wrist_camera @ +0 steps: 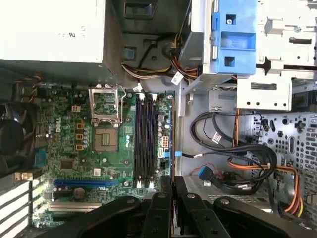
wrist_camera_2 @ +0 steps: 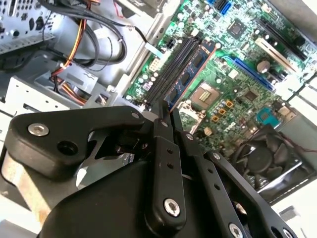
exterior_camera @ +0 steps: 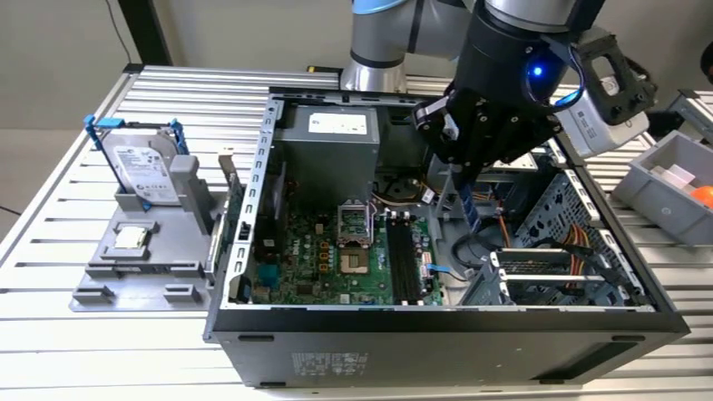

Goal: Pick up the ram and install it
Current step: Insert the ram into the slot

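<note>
The motherboard (exterior_camera: pixel 334 259) was green, dotted with small orange components, and its memory slots (wrist_camera: pixel 145 141) ran as black stripes. The ram (wrist_camera_2: pixel 190 74) was dark blue with black chips. The gripper (wrist_camera: pixel 168 198) and its fingers (wrist_camera: pixel 159 193) were matte black with silver screw heads. The computer case (exterior_camera: pixel 446 342) was black outside and pale grey metal inside. Cables (wrist_camera: pixel 247 168) were black, orange, yellow and red. A drive bay latch (wrist_camera: pixel 233 29) was bright blue. On the exterior view's left, the hard drive (exterior_camera: pixel 145 171) was silver in a blue-handled frame, above a grey holder (exterior_camera: pixel 134 267). The tabletop (exterior_camera: pixel 67 351) was ribbed silver. A grey bin (exterior_camera: pixel 669 180) on the exterior view's right held something orange.
</note>
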Motion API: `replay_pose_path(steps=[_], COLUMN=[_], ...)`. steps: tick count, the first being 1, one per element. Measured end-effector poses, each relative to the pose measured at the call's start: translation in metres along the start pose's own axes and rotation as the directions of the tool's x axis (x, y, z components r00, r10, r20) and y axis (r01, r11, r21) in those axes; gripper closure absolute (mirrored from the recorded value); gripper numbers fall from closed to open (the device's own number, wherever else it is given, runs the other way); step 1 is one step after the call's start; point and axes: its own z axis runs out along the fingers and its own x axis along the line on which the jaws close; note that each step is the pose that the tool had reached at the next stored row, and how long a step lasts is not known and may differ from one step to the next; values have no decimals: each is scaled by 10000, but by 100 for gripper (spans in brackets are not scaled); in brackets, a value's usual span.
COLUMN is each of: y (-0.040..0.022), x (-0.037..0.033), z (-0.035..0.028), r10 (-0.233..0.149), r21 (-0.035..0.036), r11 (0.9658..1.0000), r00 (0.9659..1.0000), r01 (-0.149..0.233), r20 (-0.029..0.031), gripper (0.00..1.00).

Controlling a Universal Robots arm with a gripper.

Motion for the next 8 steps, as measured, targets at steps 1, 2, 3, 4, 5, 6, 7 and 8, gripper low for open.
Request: replay_pose_path(steps=[1, 2, 3, 4, 5, 6, 7, 8], y=[-1, -1, -1, -1, -2, -1, -1, -1], x=[5, 6, 5, 5, 7, 8, 8, 8], z=[15, 22, 26, 32, 42, 52, 56, 56], r10=[126, 234, 330, 382, 453, 544, 598, 604], r21=[4, 11, 16, 18, 21, 26, 28, 31], r11=[9999, 9997, 9995, 9993, 9990, 9985, 9982, 9982], r00=[9999, 9997, 9995, 9993, 9990, 9985, 9982, 9982], r01=[-126, -234, -330, -382, -453, -544, -598, -604], r20=[7, 13, 18, 21, 25, 30, 32, 32], gripper=[100, 100, 100, 100, 100, 100, 100, 100])
